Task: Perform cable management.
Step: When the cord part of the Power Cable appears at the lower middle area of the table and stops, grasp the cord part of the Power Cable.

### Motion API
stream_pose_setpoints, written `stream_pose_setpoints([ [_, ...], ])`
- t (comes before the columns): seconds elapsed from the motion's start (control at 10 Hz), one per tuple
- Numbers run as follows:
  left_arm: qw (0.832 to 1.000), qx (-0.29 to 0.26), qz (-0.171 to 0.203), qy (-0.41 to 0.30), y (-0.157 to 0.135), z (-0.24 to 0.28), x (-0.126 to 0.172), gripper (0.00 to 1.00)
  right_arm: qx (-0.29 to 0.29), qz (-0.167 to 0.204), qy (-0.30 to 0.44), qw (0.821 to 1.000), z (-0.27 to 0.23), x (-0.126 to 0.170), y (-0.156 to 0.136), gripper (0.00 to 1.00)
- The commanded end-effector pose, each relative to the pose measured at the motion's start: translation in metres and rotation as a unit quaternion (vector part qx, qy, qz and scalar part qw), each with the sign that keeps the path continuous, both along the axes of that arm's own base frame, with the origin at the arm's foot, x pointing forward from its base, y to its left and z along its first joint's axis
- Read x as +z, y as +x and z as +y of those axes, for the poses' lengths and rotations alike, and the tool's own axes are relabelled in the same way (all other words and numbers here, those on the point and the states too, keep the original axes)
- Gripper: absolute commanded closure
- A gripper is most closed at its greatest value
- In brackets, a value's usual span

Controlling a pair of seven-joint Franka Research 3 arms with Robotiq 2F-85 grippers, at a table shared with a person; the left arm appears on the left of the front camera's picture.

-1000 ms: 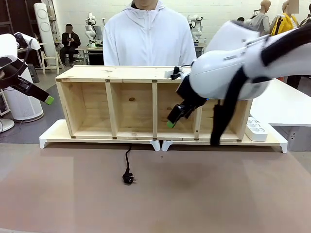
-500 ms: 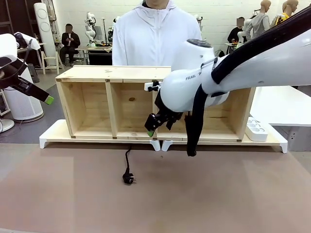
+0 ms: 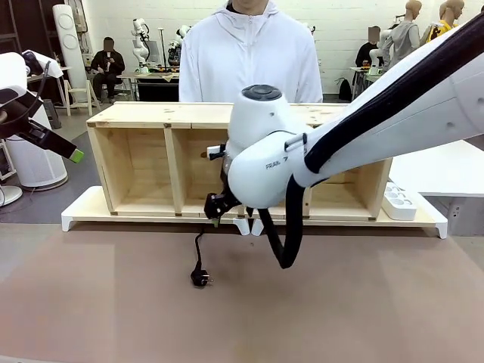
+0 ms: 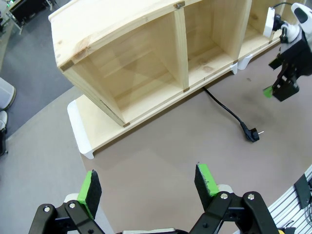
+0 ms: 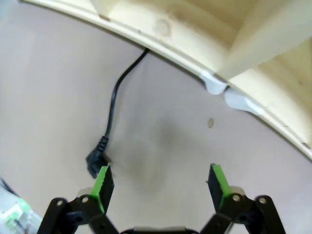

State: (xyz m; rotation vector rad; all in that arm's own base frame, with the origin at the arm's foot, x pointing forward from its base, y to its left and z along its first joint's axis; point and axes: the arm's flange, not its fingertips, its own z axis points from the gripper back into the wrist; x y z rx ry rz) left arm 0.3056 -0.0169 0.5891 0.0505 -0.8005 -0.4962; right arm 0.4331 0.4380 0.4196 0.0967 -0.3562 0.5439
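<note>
Brown tabletop (image 3: 340,302) up front, with a long wooden shelf box (image 3: 151,113) sitting on white risers (image 3: 83,212) across the far side. A person in a white hoodie (image 3: 253,53) is standing behind it. A white power strip (image 3: 398,200) is parked on one end of the risers.

So the cable (image 3: 198,246) comes out from under the shelf box around its middle. It runs a short way over the tabletop and ends in its plug (image 3: 200,278), which lies flat on the surface, nobody holding it.

The right gripper (image 5: 160,179) has its jaws spread wide with nothing in them, just bare tabletop between the green pads. From its own wrist cam the plug sits just outside the gap, right by the tip of one pad. The cord runs away ahead of that finger up to the shelf's bottom edge. From the front cam the gripper hangs in front of that lower edge, up over the cable and apart from the plug.

The left gripper (image 4: 147,181) is released as well, jaws wide and empty, hanging off beyond the end of the shelf box. Its jaws look toward the end compartment. The cable and plug are well ahead of them and off to one side, nowhere near the pads.
</note>
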Motion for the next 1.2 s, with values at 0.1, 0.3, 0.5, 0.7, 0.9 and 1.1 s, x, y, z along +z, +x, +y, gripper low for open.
stream_pose_setpoints([
  [0.1,1.0,0.001,0.001,-0.003,0.0,0.001,0.0,0.0,0.039,0.002,0.009,0.999,0.049,-0.023,-0.004,0.0],
  [0.3,1.0,0.001,0.001,-0.003,0.0,0.001,0.0,0.0,0.062,0.026,0.026,0.997,0.065,-0.039,-0.017,0.0],
  [0.5,1.0,0.001,0.001,-0.003,0.0,0.001,0.0,0.0,0.07,0.052,0.022,0.996,0.076,-0.057,-0.018,0.0],
  [0.7,1.0,0.001,0.001,-0.003,0.0,0.001,0.0,0.0,0.053,0.066,0.006,0.996,0.073,-0.073,-0.021,0.0],
  [0.9,1.0,0.001,0.001,-0.003,0.0,0.001,0.0,0.0,-0.03,0.056,-0.024,0.998,0.069,-0.084,-0.009,0.0],
  [1.1,1.0,0.001,0.001,-0.003,0.0,0.001,0.0,0.0,-0.037,0.056,-0.015,0.998,0.069,-0.093,-0.009,0.0],
])
